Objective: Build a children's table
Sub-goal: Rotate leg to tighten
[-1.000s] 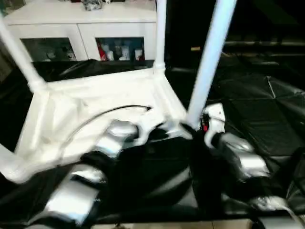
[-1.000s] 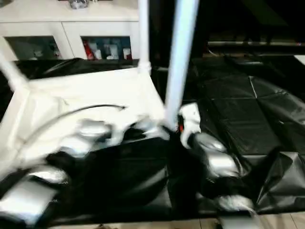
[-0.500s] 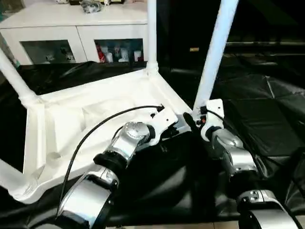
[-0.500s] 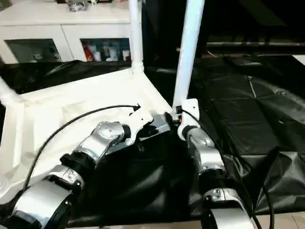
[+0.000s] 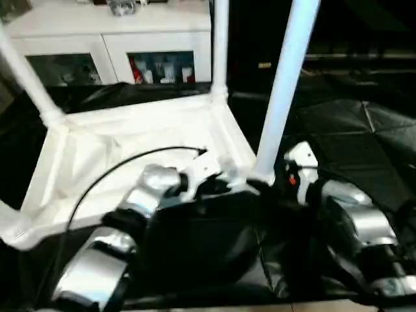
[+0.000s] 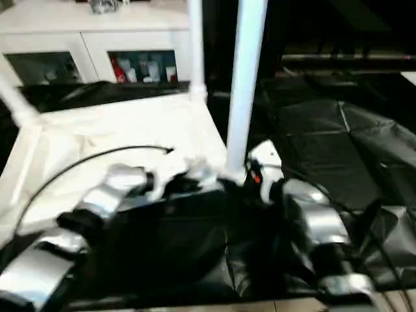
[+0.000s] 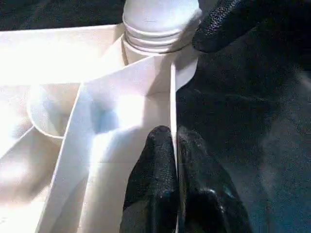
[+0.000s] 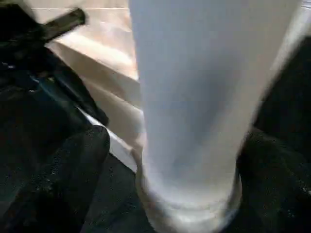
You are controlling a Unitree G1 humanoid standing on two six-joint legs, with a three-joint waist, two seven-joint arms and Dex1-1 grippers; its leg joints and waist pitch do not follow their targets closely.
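Leg-fitting is still going on at the tabletop (image 5: 130, 146): left gripper (image 7: 174, 141) pinches its rim, right gripper (image 8: 170, 160) stands spread around the near leg (image 5: 283, 91), likeliest to close on it again next.

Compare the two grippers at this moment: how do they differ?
The left gripper has its black fingers pinched shut on the white plastic tabletop's raised rim. The right gripper has its fingers spread either side of the white tubular leg, not clamping it. Both work at the same corner.
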